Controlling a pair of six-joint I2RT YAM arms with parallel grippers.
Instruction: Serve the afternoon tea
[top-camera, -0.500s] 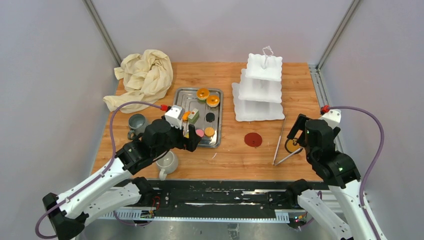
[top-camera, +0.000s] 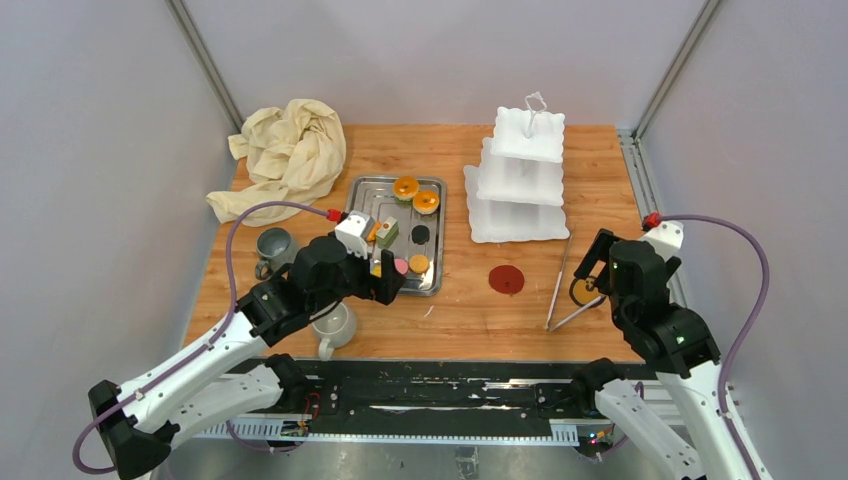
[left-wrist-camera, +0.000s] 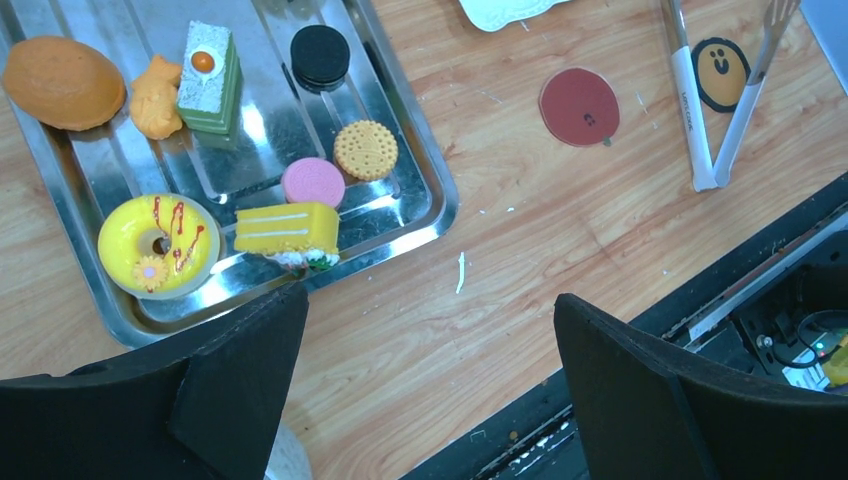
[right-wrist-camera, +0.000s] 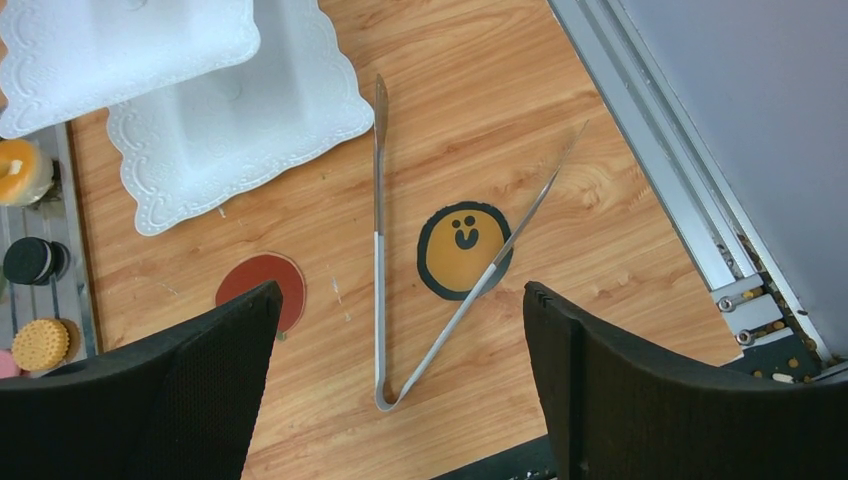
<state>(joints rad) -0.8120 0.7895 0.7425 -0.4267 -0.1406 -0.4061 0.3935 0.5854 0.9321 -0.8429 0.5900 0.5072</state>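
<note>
Small cakes lie on the steel tray (left-wrist-camera: 440, 200): an orange cake (left-wrist-camera: 62, 82), a green-layered slice (left-wrist-camera: 210, 80), a black one (left-wrist-camera: 320, 55), a pink one (left-wrist-camera: 312, 181), a biscuit (left-wrist-camera: 366, 150), a yellow slice (left-wrist-camera: 287, 228) and a yellow donut (left-wrist-camera: 158, 244). The white three-tier stand (top-camera: 520, 180) stands at the back right and looks bare. The grey mug (top-camera: 272, 245) and the off-white mug (top-camera: 337, 325) stand left of the tray. My left gripper (left-wrist-camera: 428, 305) is open and empty above the tray's near edge. My right gripper (right-wrist-camera: 400, 295) is open and empty above the tongs (right-wrist-camera: 379, 250).
A red coaster (top-camera: 506, 279) and an orange smiley coaster (right-wrist-camera: 460, 245) lie on the wood in front of the stand, the tongs partly over the smiley one. A crumpled cream cloth (top-camera: 290, 150) lies at the back left. A metal rail (right-wrist-camera: 660, 160) runs along the right edge.
My left arm has shifted slightly to the right over the tray's near edge. The right arm and the objects have not moved.
</note>
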